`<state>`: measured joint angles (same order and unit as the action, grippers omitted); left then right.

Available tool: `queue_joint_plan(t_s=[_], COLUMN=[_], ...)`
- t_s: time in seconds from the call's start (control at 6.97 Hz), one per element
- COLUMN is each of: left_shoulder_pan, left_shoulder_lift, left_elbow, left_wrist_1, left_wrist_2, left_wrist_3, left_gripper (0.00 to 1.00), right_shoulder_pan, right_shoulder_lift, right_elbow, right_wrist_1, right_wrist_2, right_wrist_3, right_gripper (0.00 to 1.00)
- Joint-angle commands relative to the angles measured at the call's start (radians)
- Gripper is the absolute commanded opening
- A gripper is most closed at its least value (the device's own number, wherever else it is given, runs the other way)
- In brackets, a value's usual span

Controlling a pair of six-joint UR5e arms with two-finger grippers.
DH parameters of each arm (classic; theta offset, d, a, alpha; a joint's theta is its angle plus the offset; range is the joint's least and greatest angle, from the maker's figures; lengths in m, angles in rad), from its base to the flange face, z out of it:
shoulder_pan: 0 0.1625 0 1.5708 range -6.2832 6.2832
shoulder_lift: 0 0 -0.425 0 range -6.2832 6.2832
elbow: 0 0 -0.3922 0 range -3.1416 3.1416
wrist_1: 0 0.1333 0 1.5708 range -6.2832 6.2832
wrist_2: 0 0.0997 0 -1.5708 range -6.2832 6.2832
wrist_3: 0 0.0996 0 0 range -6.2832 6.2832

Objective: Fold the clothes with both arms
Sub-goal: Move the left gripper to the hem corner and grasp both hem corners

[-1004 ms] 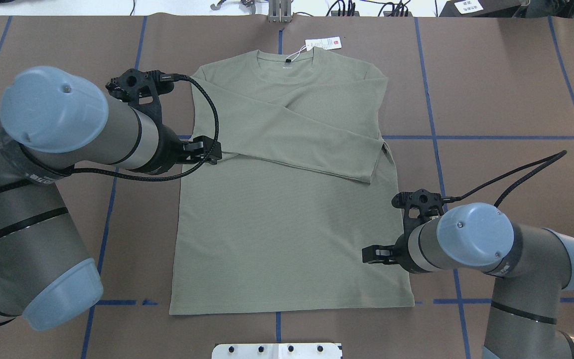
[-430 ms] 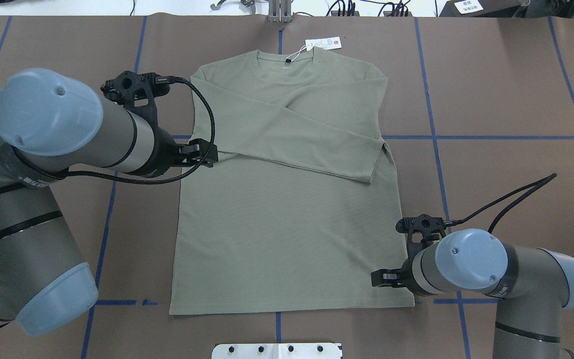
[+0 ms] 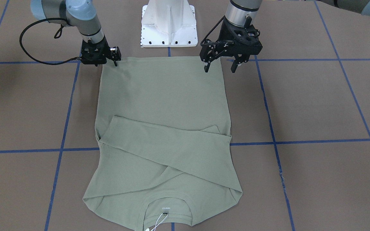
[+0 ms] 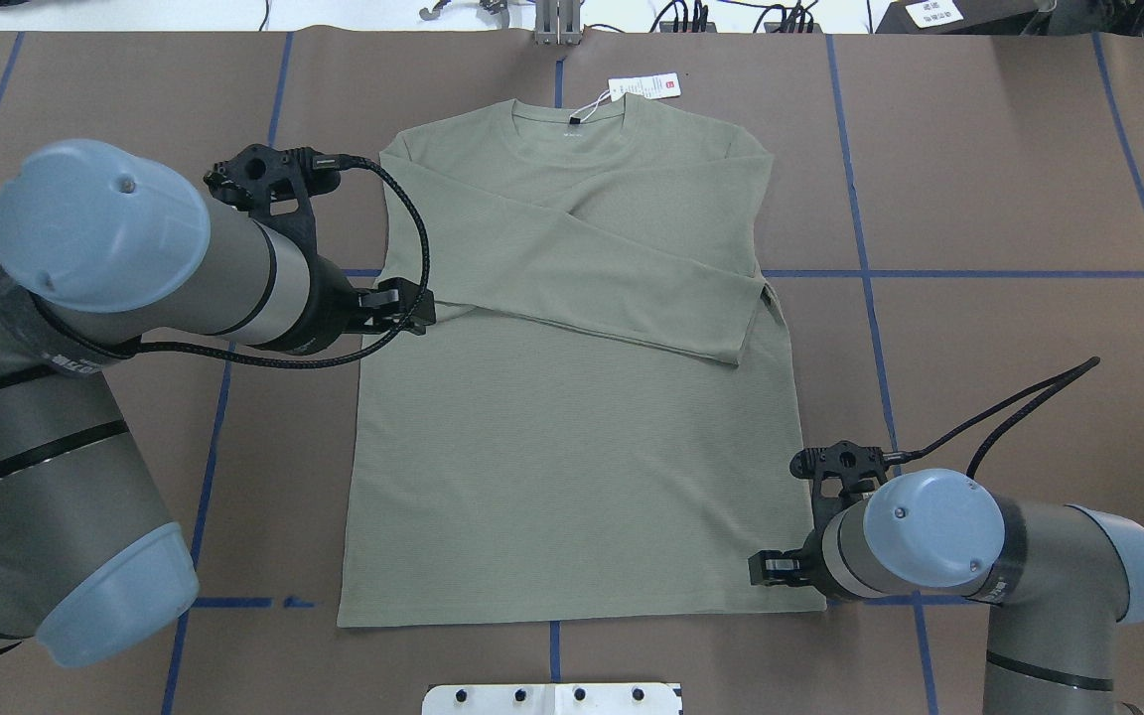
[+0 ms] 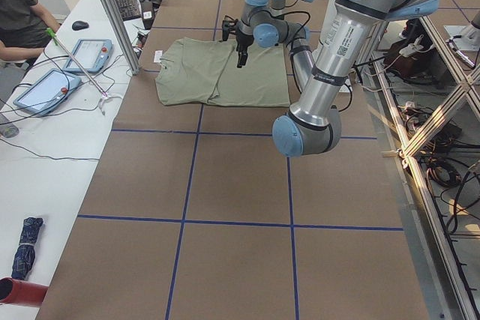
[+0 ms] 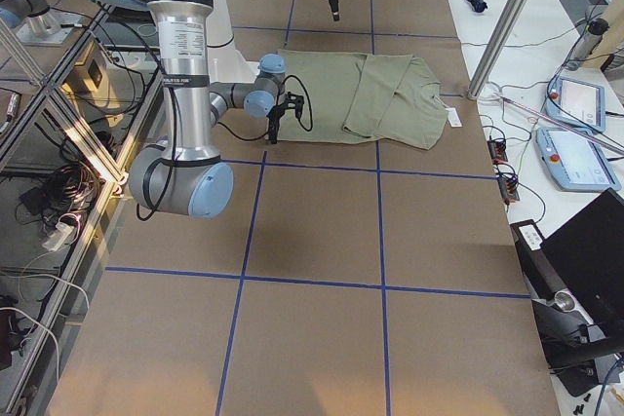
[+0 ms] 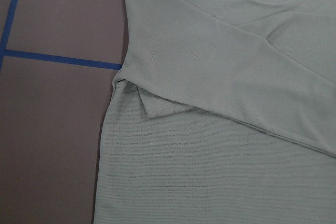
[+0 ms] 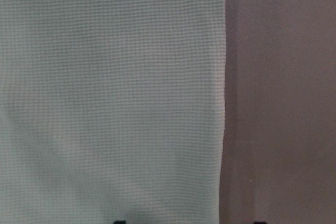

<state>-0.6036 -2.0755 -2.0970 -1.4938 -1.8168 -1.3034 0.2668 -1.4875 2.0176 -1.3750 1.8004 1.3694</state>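
Note:
The olive-green shirt (image 4: 572,457) lies flat on the brown table, collar (image 4: 569,117) at the far side, both sleeves (image 4: 622,288) crossed over the chest. Its white hang tag (image 4: 643,87) rests beyond the collar. My left gripper (image 3: 220,68) hangs open and empty, well above the shirt's left edge near the sleeve fold (image 7: 144,103). My right gripper (image 4: 766,569) is low at the shirt's near right hem corner (image 3: 118,59). It is open: in the right wrist view its fingertips (image 8: 119,222) straddle the shirt's side edge (image 8: 223,103).
The white base pedestal (image 3: 168,24) stands just behind the hem. Blue tape lines (image 4: 870,273) cross the brown table cover. A side desk with tablets (image 5: 45,88) and a seated person (image 5: 26,20) lies past the far edge, with a metal post (image 6: 512,17) there.
My right gripper has travelled along the shirt's right edge toward the hem corner and dropped lower. My left gripper has shifted slightly outward and stays raised.

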Motion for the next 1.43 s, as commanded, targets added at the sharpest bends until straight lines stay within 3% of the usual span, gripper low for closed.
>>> queue_joint_plan(t_s=[0.0,0.14,0.72,1.15,1.29], left_shoulder_pan=[0.001,0.001,0.007,0.244,0.339], left_shoulder_lift=[0.0,0.0,0.035,0.195,0.218], left_elbow=[0.002,0.002,0.014,0.009,0.012], left_wrist_1=[0.0,0.0,-0.002,-0.123,-0.123], left_wrist_2=[0.001,0.002,-0.001,0.02,0.119], left_wrist_3=[0.001,0.003,-0.019,-0.325,-0.392], left_gripper=[0.99,0.99,0.99,0.99,0.97], right_shoulder_pan=[-0.001,-0.001,0.002,0.003,0.003], right_shoulder_lift=[-0.002,-0.002,-0.005,-0.004,-0.004], right_elbow=[0.001,0.003,0.03,0.079,0.087], right_wrist_1=[0.001,0.001,0.002,0.002,0.001], right_wrist_2=[0.01,0.025,0.027,0.01,0.007], right_wrist_3=[-0.012,-0.012,-0.007,0.007,0.01], right_gripper=[0.12,0.0,0.0,0.0,0.0])
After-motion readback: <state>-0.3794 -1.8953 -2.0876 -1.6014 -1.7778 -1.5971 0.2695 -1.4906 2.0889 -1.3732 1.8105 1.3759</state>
